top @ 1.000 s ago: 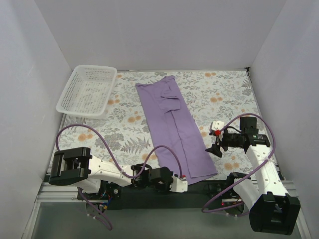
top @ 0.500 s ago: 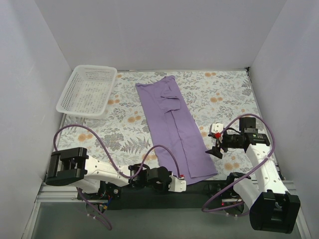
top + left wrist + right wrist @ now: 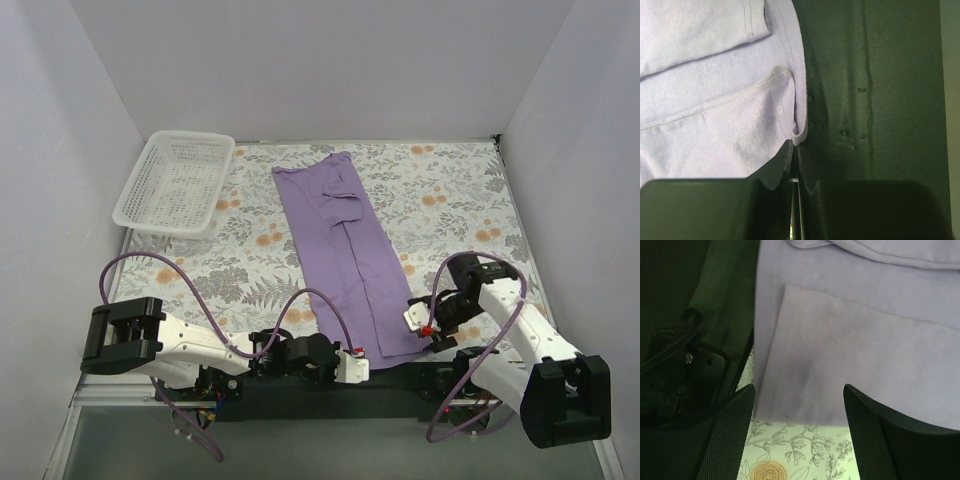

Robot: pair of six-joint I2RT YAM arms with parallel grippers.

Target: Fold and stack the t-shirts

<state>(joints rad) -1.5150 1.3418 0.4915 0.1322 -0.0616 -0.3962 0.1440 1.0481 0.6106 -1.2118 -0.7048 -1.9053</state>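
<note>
A purple t-shirt (image 3: 345, 250), folded lengthwise into a long strip, lies down the middle of the floral table cloth (image 3: 440, 200). My left gripper (image 3: 358, 366) lies low at the near edge and is shut on the shirt's near left hem corner (image 3: 799, 134); the shirt fills the left part of the left wrist view (image 3: 715, 90). My right gripper (image 3: 425, 322) is open just above the shirt's near right corner, and the right wrist view shows the purple cloth (image 3: 850, 360) between its fingers (image 3: 730, 435).
A white plastic basket (image 3: 175, 180) stands at the back left. The dark base rail (image 3: 400, 380) runs along the near edge under the shirt's hem. White walls close in the left, back and right sides.
My right gripper has dropped and moved toward the near edge, from beside the shirt's right side to its near right corner. My left gripper has risen slightly at the near edge.
</note>
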